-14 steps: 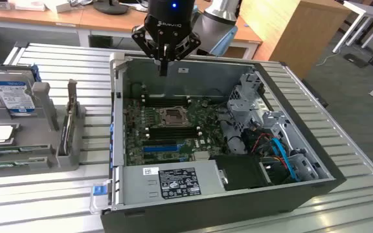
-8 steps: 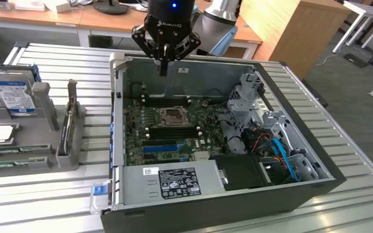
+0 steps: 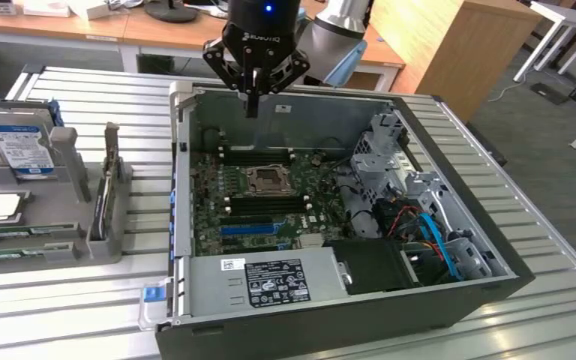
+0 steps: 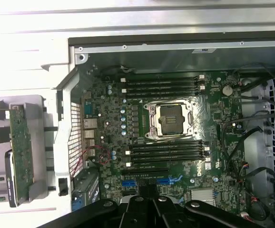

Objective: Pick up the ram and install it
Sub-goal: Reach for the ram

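1. Your ram [image 3: 18, 233] is a slim, long green circuit-board strip. It lies flat in the low tier of the grey holder [image 3: 68, 150], at the exterior view's left and outside the computer case [image 3: 180, 150]. A second strip like it lies just beside it. Its chips and label are too small to make out.
2. Your gripper [image 3: 253, 111] hangs over the rear of the open case, pointing down and well apart from the ram. The jaws are narrow, with the tips drawn together.
3. On the motherboard [image 3: 213, 217], black memory slots [image 4: 163, 85] with pale clips flank the CPU socket [image 4: 170, 118] on two sides.
4. The holder also carries an upright hard drive [image 3: 18, 146] with a blue label and an expansion card [image 3: 108, 176] standing on edge.
5. The worktop [image 3: 88, 82] is pale slatted metal. Behind it stand wooden desks [image 3: 168, 34] and a wooden cabinet [image 3: 438, 45], on a grey floor.
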`<state>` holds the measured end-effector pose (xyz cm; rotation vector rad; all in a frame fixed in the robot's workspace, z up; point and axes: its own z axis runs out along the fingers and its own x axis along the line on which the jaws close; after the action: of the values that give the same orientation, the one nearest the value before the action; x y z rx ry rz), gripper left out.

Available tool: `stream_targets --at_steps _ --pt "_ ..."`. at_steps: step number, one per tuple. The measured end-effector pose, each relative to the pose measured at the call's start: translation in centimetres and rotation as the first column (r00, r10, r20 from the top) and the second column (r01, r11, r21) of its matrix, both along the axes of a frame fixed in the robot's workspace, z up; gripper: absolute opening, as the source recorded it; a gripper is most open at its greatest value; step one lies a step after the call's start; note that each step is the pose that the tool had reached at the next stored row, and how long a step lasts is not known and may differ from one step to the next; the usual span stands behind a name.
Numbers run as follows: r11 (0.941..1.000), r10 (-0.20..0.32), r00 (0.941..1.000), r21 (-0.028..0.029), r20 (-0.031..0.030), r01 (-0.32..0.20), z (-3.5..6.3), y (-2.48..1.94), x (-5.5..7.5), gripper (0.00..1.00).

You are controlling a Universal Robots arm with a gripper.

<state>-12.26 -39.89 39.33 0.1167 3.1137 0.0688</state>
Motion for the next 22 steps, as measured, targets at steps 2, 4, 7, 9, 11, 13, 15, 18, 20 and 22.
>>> stream_targets --at_steps 2,4,7,9,11,13,15,18,20,22 --pt "1.0000 0.000 1.0000 -0.0001 -0.0001 0.000 0.01 0.00 -0.2 0.11" --pt "1.0000 0.000 1.0000 0.0000 0.0000 0.000 0.00 0.00 -0.6 0.11" --pt "1.0000 0.000 1.0000 0.0000 0.0000 0.000 0.00 0.00 -1.2 0.11" --pt "1.0000 0.000 1.0000 0.0000 0.0000 0.000 0.00 0.00 -1.7 0.11" --pt "1.0000 0.000 1.0000 0.0000 0.0000 0.000 0.00 0.00 -2.2 0.11" --pt "1.0000 0.000 1.0000 0.0001 0.0000 0.000 0.00 0.00 -2.7 0.11" --pt "1.0000 0.000 1.0000 0.0000 -0.0001 0.000 0.00 0.00 -3.2 0.11" --pt "1.0000 0.000 1.0000 0.0000 0.0000 0.000 0.00 0.00 -3.9 0.11" --pt "1.0000 0.000 1.0000 0.0000 -0.0001 0.000 0.00 0.00 -4.4 0.11" --pt "1.0000 0.000 1.0000 0.0000 -0.0001 0.000 0.00 0.00 -4.9 0.11"
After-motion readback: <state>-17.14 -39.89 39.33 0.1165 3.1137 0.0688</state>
